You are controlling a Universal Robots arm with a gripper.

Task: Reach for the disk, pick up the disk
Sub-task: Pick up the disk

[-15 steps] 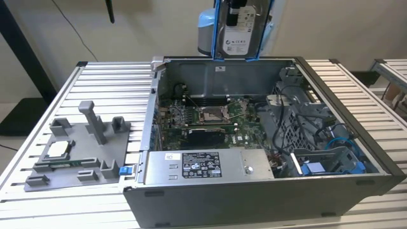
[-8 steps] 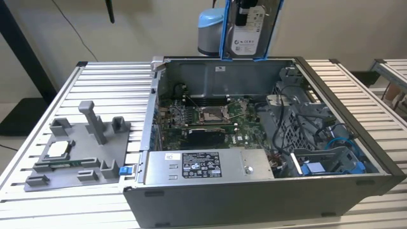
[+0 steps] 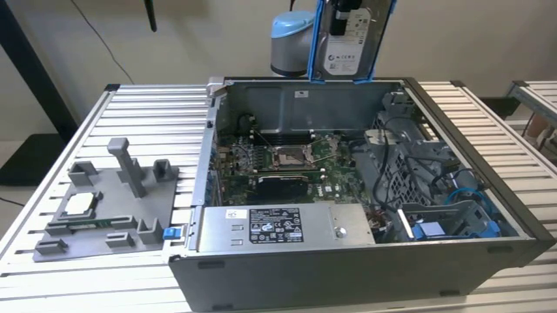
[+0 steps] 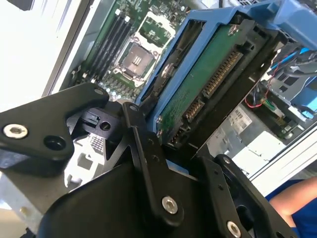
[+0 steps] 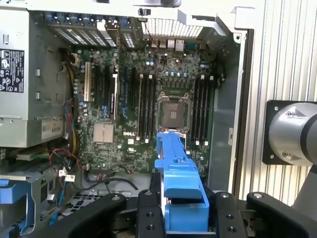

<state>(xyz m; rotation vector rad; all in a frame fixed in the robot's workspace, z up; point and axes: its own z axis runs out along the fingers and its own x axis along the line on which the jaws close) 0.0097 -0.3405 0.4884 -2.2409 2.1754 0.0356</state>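
— One arm is working over the open computer case (image 3: pixel 348 274), and its gripper (image 3: pixel 346 19) is hanging high above the case's back wall in the exterior view. What are the jaws doing?

— They are clenching the disk (image 3: pixel 348 52). It is hanging upright, well clear of the case, with its white label facing the camera and the blue bracket framing its sides.

— Is the grip showing closer up?

— Yes. In the second wrist view the black fingers (image 4: pixel 148 163) are pressing against the disk (image 4: pixel 208 84) from both sides, and its green circuit board and connector edge are facing the camera. In the first wrist view the blue bracket (image 5: pixel 179 183) is sitting between the two black fingers (image 5: pixel 148 213), edge-on.

— What is lying underneath?

— The motherboard (image 5: pixel 143 104), with its bare processor socket (image 5: pixel 173 106), is showing directly below the disk in the first wrist view. The grey power supply (image 3: pixel 283 225) is sitting along the near wall of the case.

— Anything else on the table?

— On the slatted table (image 3: pixel 139 111), at the exterior view's left, a grey fixture (image 3: pixel 109 208) is standing beside the case, holding a small silver chip (image 3: pixel 78 203).
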